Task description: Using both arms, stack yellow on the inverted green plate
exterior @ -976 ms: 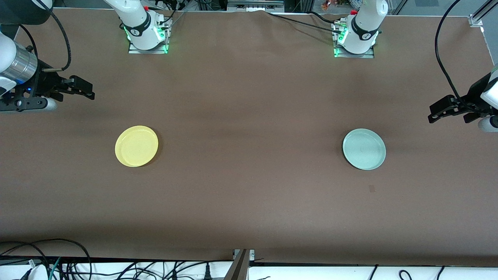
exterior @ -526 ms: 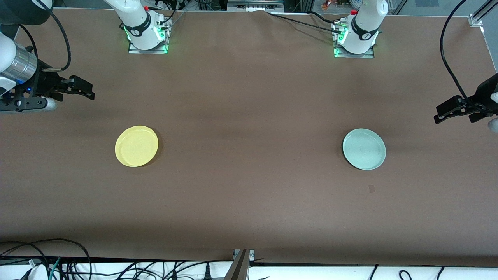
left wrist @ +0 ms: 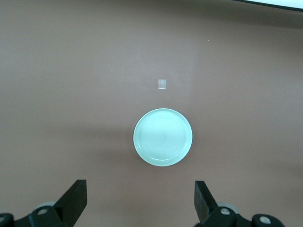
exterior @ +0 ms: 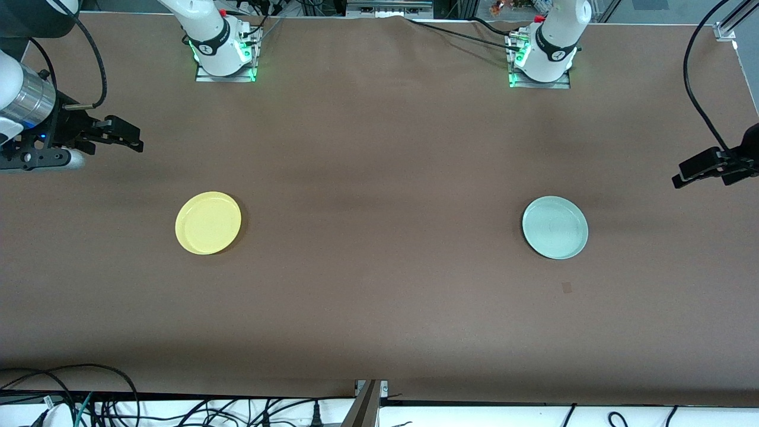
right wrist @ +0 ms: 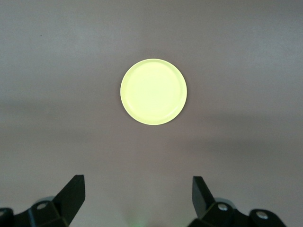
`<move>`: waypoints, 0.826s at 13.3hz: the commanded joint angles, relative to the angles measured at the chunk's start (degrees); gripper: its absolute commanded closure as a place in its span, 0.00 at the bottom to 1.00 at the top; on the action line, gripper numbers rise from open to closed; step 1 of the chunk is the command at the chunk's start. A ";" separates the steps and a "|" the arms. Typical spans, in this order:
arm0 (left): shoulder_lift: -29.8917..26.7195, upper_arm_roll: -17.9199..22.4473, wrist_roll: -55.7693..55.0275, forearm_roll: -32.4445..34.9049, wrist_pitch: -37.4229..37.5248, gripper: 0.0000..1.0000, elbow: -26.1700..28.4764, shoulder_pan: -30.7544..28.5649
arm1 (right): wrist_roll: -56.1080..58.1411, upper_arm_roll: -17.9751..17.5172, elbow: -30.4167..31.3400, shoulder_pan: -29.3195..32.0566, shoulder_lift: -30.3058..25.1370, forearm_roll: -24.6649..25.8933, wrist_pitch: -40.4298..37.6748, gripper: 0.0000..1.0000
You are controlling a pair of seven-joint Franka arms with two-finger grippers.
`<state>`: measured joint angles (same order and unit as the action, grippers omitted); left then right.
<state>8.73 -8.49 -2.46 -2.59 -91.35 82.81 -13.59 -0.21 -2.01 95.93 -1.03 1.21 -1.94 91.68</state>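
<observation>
Yellow plate (exterior: pixel 208 223), green plate (exterior: pixel 555 228) apart on table (exterior: pixel 379 284) | left gripper (left wrist: pixel 140 201), right gripper (right wrist: pixel 138 196): fingers spread, empty

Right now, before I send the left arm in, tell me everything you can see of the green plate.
The green plate is small, round and pale mint, smooth like plastic or glazed ware. It has a shallow raised rim, and faint concentric rings show on its flat centre in the left wrist view. It lies flat on the brown table toward the left arm's end, rim up, not yet inverted. Nothing touches it but the table. A small pale square mark lies near it, apart. The open left pincer is clear of it.
</observation>
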 commanded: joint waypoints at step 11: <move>-1.08 -3.37 0.61 4.24 -10.49 0.00 15.77 -0.04 | -0.76 0.34 -0.30 -0.11 -0.07 -0.26 -0.80 0.00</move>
<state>8.88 -10.32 -2.46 -1.48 -98.10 93.60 -13.51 -0.23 -1.91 95.93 -1.02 1.22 -1.94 91.65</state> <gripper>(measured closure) 0.000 0.000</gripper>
